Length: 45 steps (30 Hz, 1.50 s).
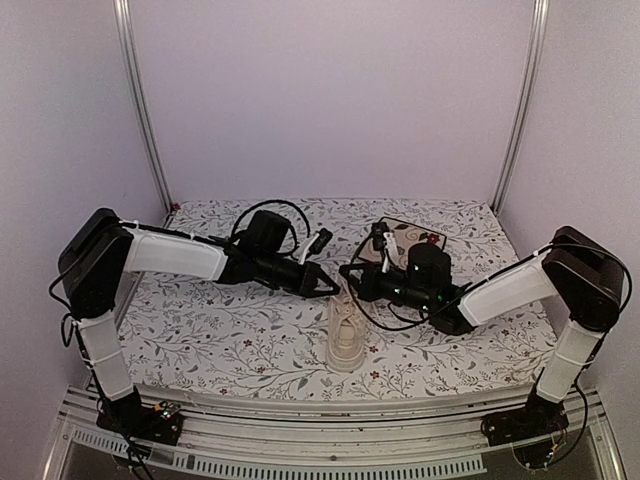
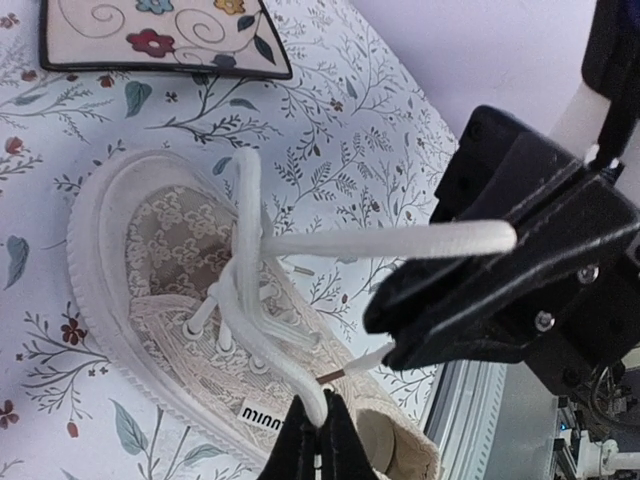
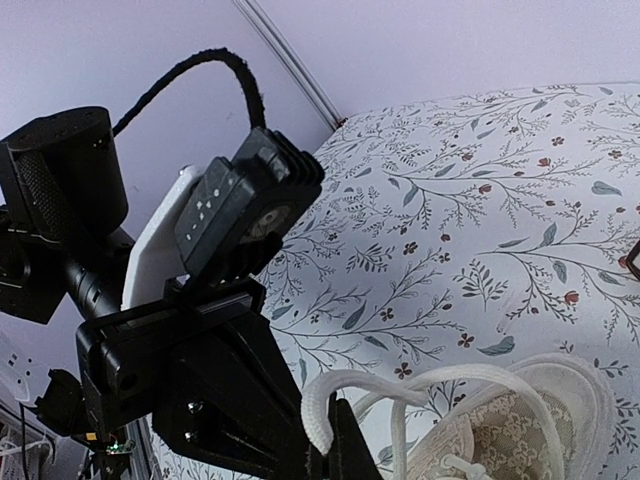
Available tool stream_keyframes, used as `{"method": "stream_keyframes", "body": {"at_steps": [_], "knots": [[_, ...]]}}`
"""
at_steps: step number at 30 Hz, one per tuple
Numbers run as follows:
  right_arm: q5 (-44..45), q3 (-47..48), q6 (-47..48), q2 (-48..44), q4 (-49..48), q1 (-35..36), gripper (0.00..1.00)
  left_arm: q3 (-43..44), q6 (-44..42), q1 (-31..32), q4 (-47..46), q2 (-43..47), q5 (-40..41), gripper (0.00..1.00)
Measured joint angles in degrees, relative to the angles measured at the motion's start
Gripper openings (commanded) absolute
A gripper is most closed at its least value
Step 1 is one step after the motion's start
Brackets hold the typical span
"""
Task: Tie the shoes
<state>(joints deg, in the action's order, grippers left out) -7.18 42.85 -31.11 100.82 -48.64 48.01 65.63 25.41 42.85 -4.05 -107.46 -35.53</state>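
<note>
The cream-white sneaker (image 1: 346,335) lies on the floral table cover between the arms, heel towards the near edge. My left gripper (image 1: 328,283) hovers over its far end and is shut on a white lace (image 2: 318,405), pinched at the fingertips (image 2: 345,450) above the shoe's lace holes (image 2: 225,340). My right gripper (image 1: 350,272) faces it closely and is shut on the other lace (image 3: 335,420), which bends over its fingertips. In the left wrist view that lace (image 2: 400,240) stretches from the shoe (image 2: 110,260) to the right gripper's jaws. The shoe's rim (image 3: 560,385) shows at the lower right of the right wrist view.
A square floral tile (image 1: 410,240) lies behind the right gripper and also shows in the left wrist view (image 2: 160,35). Metal frame posts (image 1: 140,100) and lilac walls enclose the table. A metal rail (image 1: 320,425) runs along the near edge.
</note>
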Motion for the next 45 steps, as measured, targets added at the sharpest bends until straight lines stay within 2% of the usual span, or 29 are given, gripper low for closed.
{"method": "stream_keyframes", "body": {"at_steps": [12, 21, 29, 45], "knots": [[2.3, -2.0, -0.9, 0.0, -1.1, 1.5, 0.02, 0.0, 1.5, 0.0, -1.6, 0.0, 0.0, 0.00], [6.2, 3.3, 0.8, 0.0, -1.1, 1.5, 0.02, -1.1, 3.3, 0.0, -2.4, 0.0, 0.6, 0.00], [6.8, 3.8, 1.4, 2.1, -1.4, 1.5, 0.02, -1.9, 4.9, 0.0, -3.1, 0.0, 0.9, 0.00], [6.9, -1.0, -2.4, 3.7, -4.0, 3.1, 0.02, -2.1, 7.6, 0.0, -6.4, 0.2, 1.1, 0.00]]}}
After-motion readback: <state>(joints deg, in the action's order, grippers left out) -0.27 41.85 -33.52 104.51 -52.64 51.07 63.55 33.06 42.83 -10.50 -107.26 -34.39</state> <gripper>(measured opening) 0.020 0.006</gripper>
